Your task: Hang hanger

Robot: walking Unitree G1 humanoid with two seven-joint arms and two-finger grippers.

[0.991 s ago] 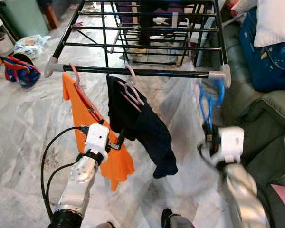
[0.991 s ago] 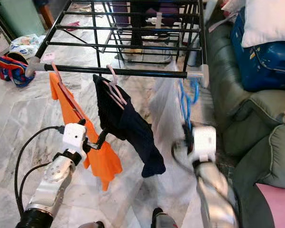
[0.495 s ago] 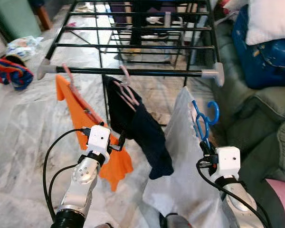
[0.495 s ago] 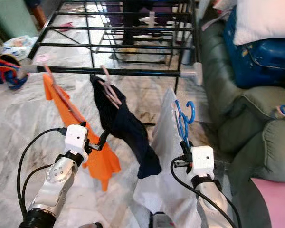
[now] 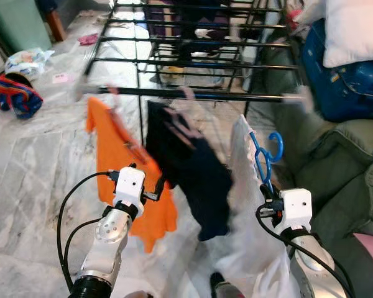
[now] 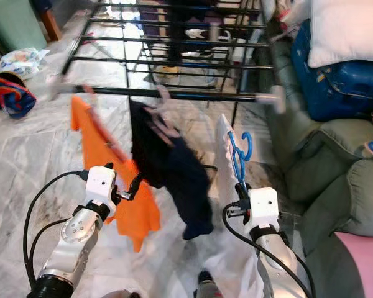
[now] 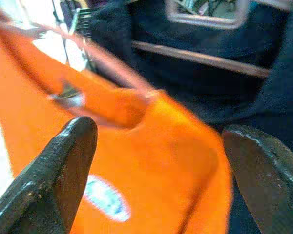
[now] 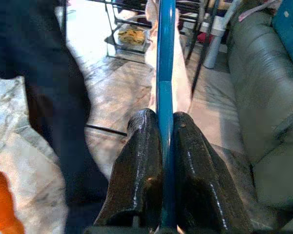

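The right gripper (image 8: 161,127) sits low at the right of the frame, its fingers (image 8: 139,146) clamped on the blue hanger (image 5: 265,155), which stands upright with a white cloth (image 5: 244,186) draped from it; its hook is below the rack (image 5: 193,93) and apart from the front bar; the left gripper (image 7: 156,161) is lower left of centre, fingers (image 7: 63,165) spread apart just before the orange shirt (image 5: 125,161); the shirt hangs from the bar at upper left, a dark garment (image 5: 193,174) beside it in the middle; a green sofa (image 5: 342,161) fills the right edge, marble floor (image 5: 31,161) beneath.
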